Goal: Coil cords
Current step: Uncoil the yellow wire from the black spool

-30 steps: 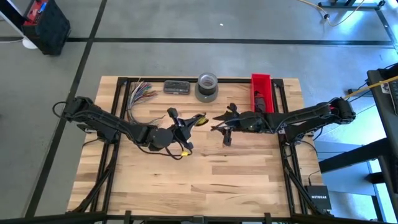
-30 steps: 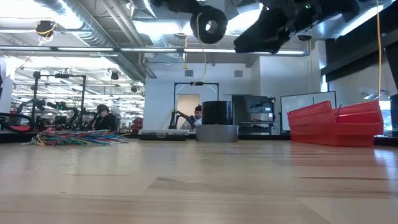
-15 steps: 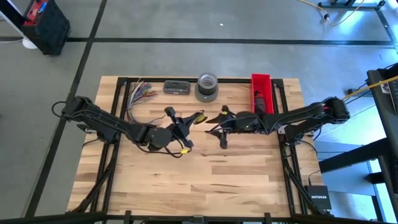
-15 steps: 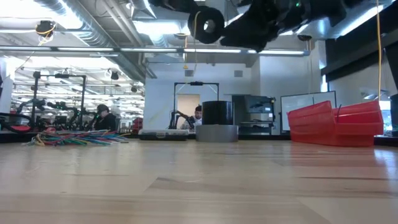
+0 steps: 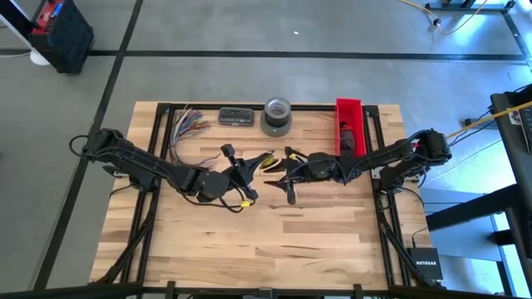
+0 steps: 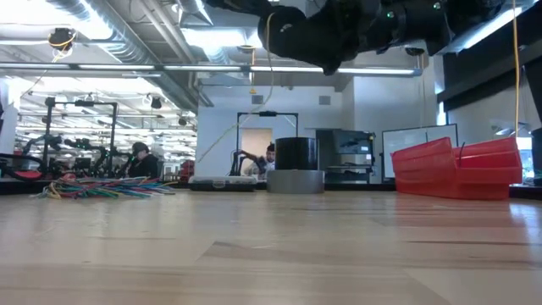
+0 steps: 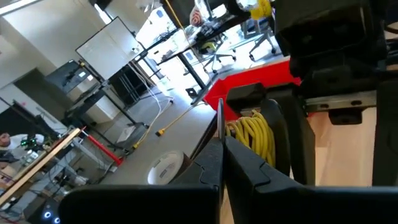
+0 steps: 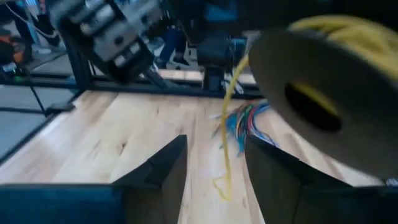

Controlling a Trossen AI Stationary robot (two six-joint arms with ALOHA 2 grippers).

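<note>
The cords are a yellow cord wound on a round black reel [image 5: 266,158], held high above the table's middle [image 6: 284,30]. My left gripper [image 5: 241,166] reaches in from the left and is shut on it [image 7: 222,155]. My right gripper [image 5: 283,173] comes in level from the right and stands open just right of the reel. In the right wrist view its two fingers [image 8: 214,168] are spread, with the reel's black disc [image 8: 317,99] ahead of them and the cord's loose strand between them. My left gripper pinches the thin black rim of the reel's disc [image 7: 219,121] between its two shut fingers, coming roughly level from the table's left. The reel is lifted clear of the table. A loose yellow strand [image 8: 227,124] hangs slack from it toward the tabletop.
Along the far edge lie a fan of multicoloured wires [image 5: 187,124], a dark flat box [image 5: 236,116], a grey tape roll [image 5: 277,116] and a red bin [image 5: 350,124]. Bare wood fills the near half of the table [image 5: 274,241].
My right gripper has moved toward the table's left, closing on the reel and my left gripper while tipping its fingers downward. The reel stays where it was in my left gripper; its loose strand has swung out.
</note>
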